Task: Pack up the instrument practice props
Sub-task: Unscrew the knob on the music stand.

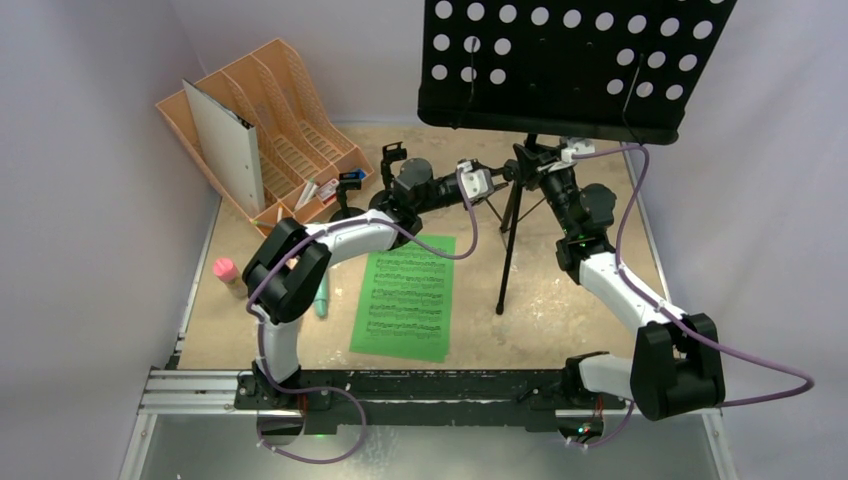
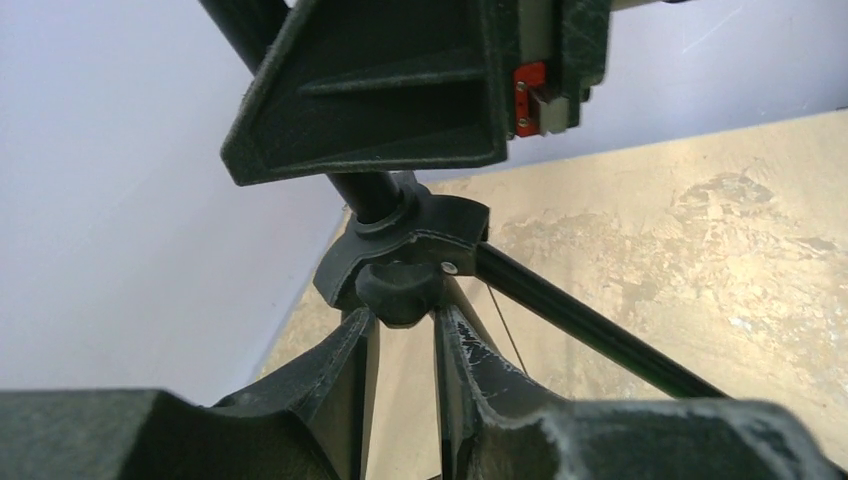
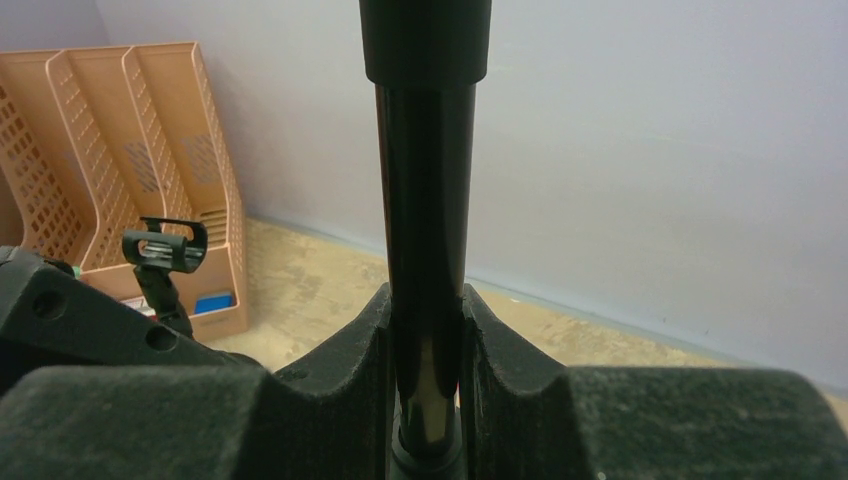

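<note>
Right gripper (image 3: 425,310) clenched on the stiff, presumably top-heavy music-stand pole (image 3: 425,180); left gripper (image 2: 400,335) straddles the hub knob (image 2: 400,288), closure indeterminate.

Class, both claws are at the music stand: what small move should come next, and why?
Probably tighten the left claw on the hub knob and twist it loose. Its fingertips flank that knob, grip unclear, while the right claw is clamped on the tripod pole, steadying it for folding.

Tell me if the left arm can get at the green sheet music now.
Probably yes: the sheet music lies bare and close by, though the left gripper must first leave the tripod.
</note>
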Action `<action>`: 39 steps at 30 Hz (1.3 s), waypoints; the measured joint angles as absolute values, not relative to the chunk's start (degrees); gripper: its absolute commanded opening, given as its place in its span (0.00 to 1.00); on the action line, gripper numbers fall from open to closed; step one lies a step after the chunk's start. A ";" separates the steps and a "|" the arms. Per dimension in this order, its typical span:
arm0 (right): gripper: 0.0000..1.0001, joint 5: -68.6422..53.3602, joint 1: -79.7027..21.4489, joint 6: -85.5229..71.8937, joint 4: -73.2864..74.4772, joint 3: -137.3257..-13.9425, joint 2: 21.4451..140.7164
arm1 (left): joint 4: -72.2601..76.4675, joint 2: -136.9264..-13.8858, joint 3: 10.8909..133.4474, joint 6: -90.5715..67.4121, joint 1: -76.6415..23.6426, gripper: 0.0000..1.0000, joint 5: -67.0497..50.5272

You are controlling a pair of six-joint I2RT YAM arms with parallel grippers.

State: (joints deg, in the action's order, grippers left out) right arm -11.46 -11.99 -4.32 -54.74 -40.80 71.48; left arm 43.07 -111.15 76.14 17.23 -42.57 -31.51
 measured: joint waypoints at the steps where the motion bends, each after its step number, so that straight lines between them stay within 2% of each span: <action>1: 0.00 -11.62 -11.99 -4.32 -54.65 -40.80 71.42 | 43.59 -110.80 75.33 18.28 -42.57 0.37 -31.48; 4: 0.00 -11.73 -12.19 -4.32 -54.41 -40.80 71.31 | 43.94 -109.75 73.87 20.84 -42.98 0.44 -31.18; 10: 0.00 -11.70 -12.21 -4.32 -54.28 -40.80 71.24 | 44.16 -109.45 73.80 22.68 -43.57 0.46 -30.11; 18: 0.00 -11.70 -12.21 -4.32 -54.28 -40.80 71.24 | 45.56 -109.45 74.15 23.05 -43.90 0.39 -29.65; 24: 0.00 -11.70 -12.21 -4.32 -54.26 -40.80 71.24 | 44.05 -109.43 75.68 23.11 -43.97 0.24 -29.85; 28: 0.00 -11.64 -12.21 -4.32 -54.26 -40.80 71.24 | 42.22 -109.30 76.40 24.18 -44.05 0.36 -30.02; 30: 0.00 -11.60 -12.19 -4.29 -54.26 -40.80 71.24 | 41.21 -109.16 76.62 25.54 -44.29 0.38 -29.58; 36: 0.00 -11.62 -12.21 -4.32 -54.26 -40.80 71.24 | 37.76 -109.06 77.30 30.83 -45.15 0.39 -26.81; 39: 0.00 -11.62 -12.21 -4.32 -54.26 -40.80 71.24 | 36.05 -109.06 77.71 32.84 -45.30 0.34 -26.28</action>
